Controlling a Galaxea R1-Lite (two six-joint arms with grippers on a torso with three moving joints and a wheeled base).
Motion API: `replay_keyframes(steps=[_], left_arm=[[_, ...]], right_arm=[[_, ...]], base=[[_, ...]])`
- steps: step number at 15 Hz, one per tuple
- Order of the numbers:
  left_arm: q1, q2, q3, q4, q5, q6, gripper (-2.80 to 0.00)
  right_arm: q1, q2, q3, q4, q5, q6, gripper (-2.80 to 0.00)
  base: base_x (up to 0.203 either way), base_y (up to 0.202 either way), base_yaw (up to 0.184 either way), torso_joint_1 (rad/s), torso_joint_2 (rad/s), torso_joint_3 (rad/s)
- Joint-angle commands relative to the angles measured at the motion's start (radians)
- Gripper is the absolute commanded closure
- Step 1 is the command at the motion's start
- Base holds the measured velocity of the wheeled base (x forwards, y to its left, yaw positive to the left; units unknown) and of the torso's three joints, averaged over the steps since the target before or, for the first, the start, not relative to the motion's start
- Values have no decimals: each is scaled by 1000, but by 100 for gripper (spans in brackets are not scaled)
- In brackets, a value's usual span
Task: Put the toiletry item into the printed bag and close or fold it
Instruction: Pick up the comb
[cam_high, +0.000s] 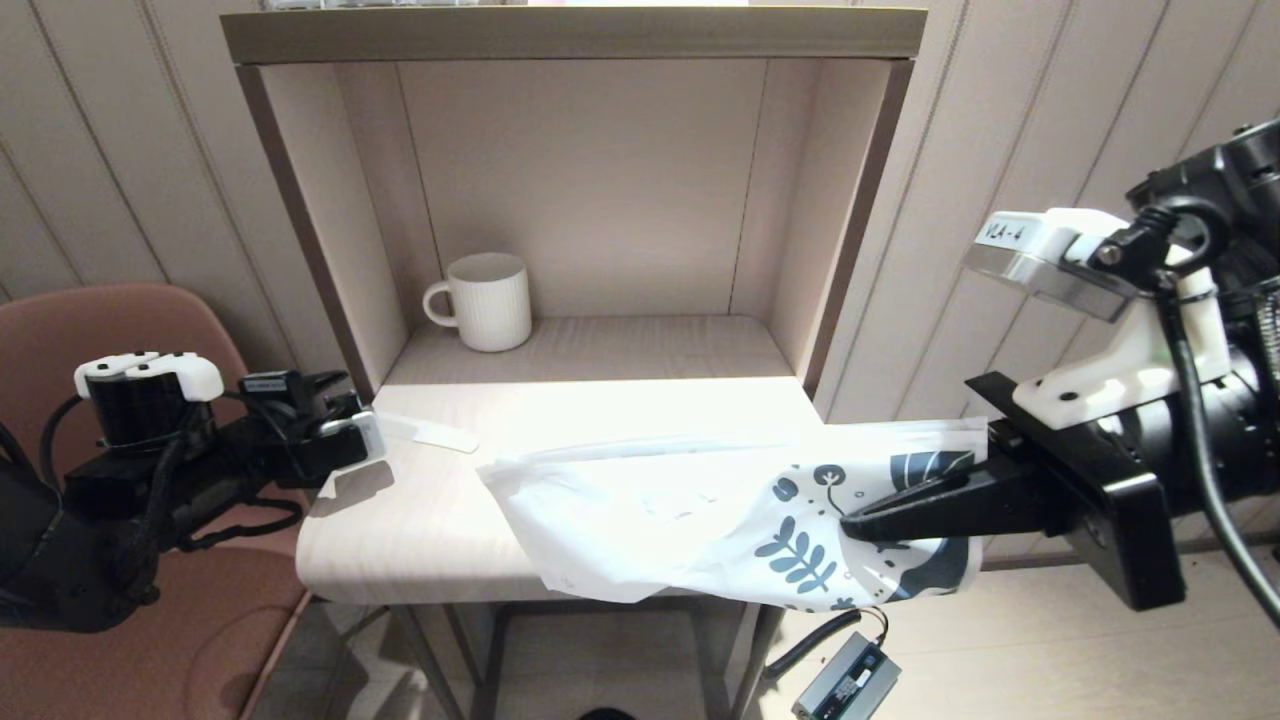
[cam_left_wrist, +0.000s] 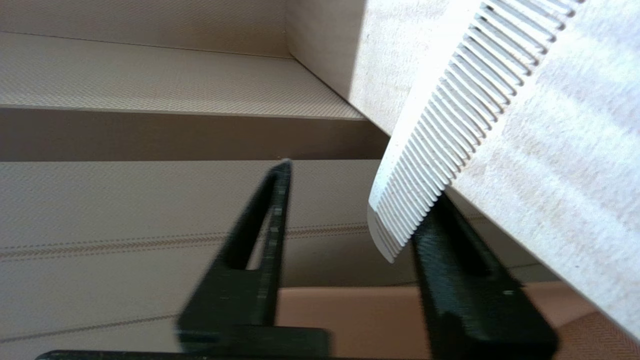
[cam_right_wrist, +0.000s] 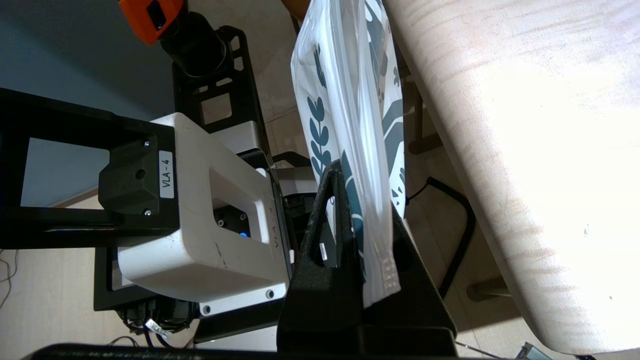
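- Nearest the head camera, at four o'clock, the right claw (cam_high: 885, 515) is clamped on the leaf-printed end of the printed bag (cam_high: 700, 520). That end is lifted off the table's (cam_high: 420, 520) right edge, while the plain end lies on the tabletop.
- At nine o'clock the left claw (cam_high: 355, 440) sits at the table's left edge, level with the comb (cam_high: 430, 432). This flat white toiletry item lies on the table, outside the bag, pointing toward three o'clock.
- Back in the shelf recess (cam_high: 600, 340), at eleven o'clock, stands a white ribbed mug (cam_high: 485, 300).
- Left wrist view: black fingers (cam_left_wrist: 260, 240) stand well apart. The comb's (cam_left_wrist: 440, 135) toothed end juts past the table edge and rests against one finger; nothing is gripped.
- Right wrist view: both fingers (cam_right_wrist: 330, 220) pinch the bag (cam_right_wrist: 350, 125) together, its zip strip hanging between them beside the table edge (cam_right_wrist: 500, 175).
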Motion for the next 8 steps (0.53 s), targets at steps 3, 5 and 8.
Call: replay_keyframes(steps=[3,5,8], left_arm=[[0,8,5,-8,-2,7,0],[-2,13,8,-8,-4,7,0],[-2,15,11,-8,-4,4,0]], right_arm=[[1,5,-1,1,4,-3,0],[1,8,-1,-4,3,-3,0],[1,10,0,-5,3,-4,0]], base=[[0,0,0,0,0,0],[0,0,0,0,0,0],[0,0,0,0,0,0]])
